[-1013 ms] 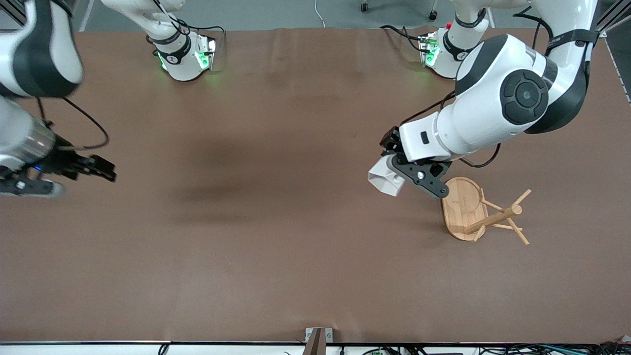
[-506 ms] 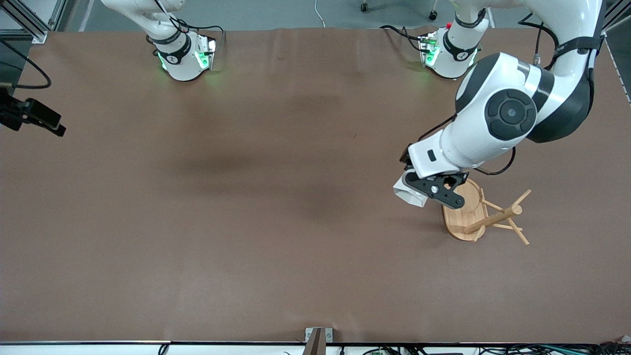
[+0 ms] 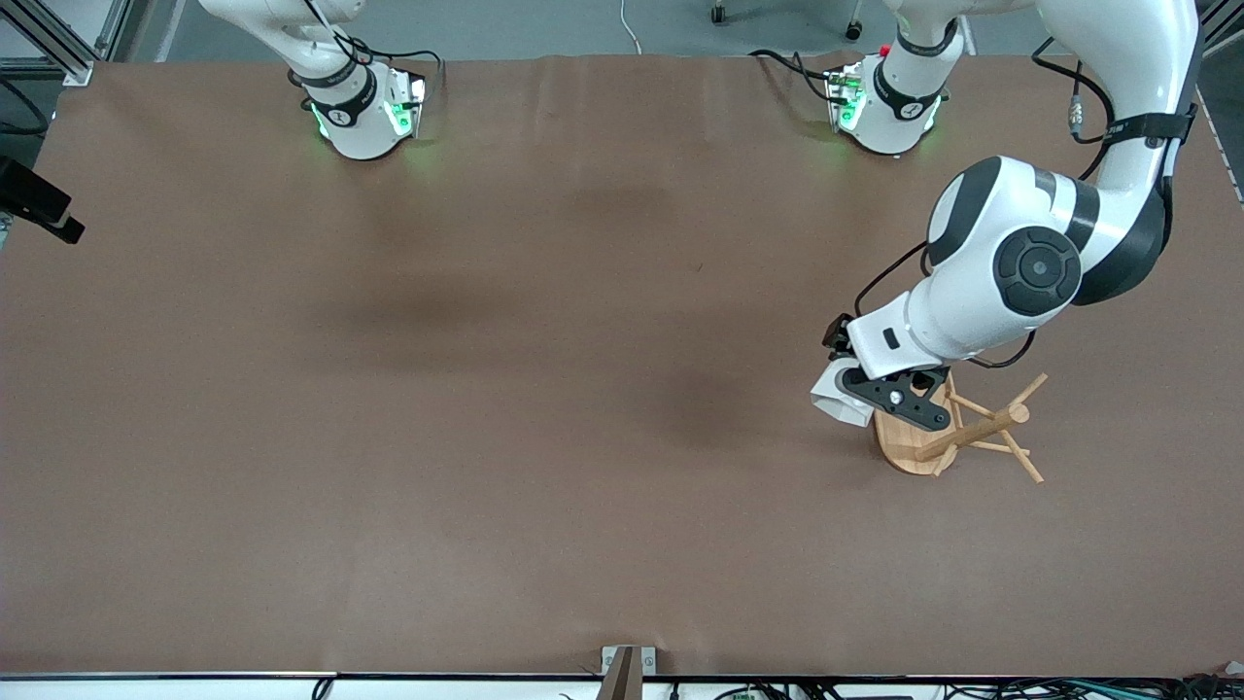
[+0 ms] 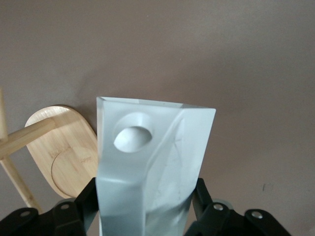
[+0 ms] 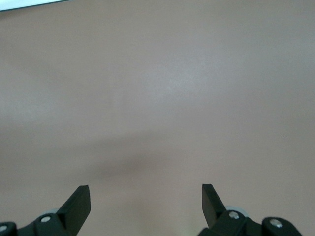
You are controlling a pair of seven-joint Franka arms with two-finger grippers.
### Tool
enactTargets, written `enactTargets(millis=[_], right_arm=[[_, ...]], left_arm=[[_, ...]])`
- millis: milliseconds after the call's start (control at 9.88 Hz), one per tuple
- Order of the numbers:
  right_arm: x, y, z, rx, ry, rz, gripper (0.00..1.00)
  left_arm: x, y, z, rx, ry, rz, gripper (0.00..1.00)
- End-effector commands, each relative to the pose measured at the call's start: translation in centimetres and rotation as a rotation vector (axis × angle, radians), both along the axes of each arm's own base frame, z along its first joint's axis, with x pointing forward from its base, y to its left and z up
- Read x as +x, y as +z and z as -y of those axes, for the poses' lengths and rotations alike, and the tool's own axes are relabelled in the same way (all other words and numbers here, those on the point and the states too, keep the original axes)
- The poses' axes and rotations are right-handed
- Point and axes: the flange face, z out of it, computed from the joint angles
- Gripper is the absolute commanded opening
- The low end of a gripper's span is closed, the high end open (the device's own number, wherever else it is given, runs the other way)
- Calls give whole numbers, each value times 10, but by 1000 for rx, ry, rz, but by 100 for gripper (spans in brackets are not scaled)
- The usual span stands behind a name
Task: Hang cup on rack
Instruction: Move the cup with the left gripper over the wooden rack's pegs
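Note:
The white faceted cup [image 3: 836, 400] is held in my left gripper [image 3: 859, 394], which is shut on it high above the table near the rack's oval base. In the left wrist view the cup [image 4: 147, 162] fills the middle between the black fingers [image 4: 87, 199], and its handle tab with the round hole points away from the camera. The wooden rack [image 3: 962, 428] stands toward the left arm's end of the table, with its post and thin pegs free; its base [image 4: 64, 150] shows in the left wrist view. My right gripper [image 5: 145, 195] is open and empty at the right arm's end of the table [image 3: 41, 208].
The brown table [image 3: 544, 389] bears only the rack. The two arm bases [image 3: 364, 107] stand along its edge farthest from the front camera. A small metal bracket [image 3: 627, 666] sits at the edge nearest that camera.
My left gripper has carried the cup toward the rack, and it now hangs in the air well above the base. My right arm has drawn back to the table's end.

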Motion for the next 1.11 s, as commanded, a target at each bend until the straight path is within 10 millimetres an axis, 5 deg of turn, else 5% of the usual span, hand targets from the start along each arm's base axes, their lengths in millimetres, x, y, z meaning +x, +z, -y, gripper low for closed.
enactTargets(millis=[0,1013], right_arm=[[0,-1,3,-2,28,-28,100],[-2,-5,4,0,25,-55,100]], left_arm=[[-11,-7,-21,20,42,-18,0],[-12,-26,-70,10,143,-76,1]])
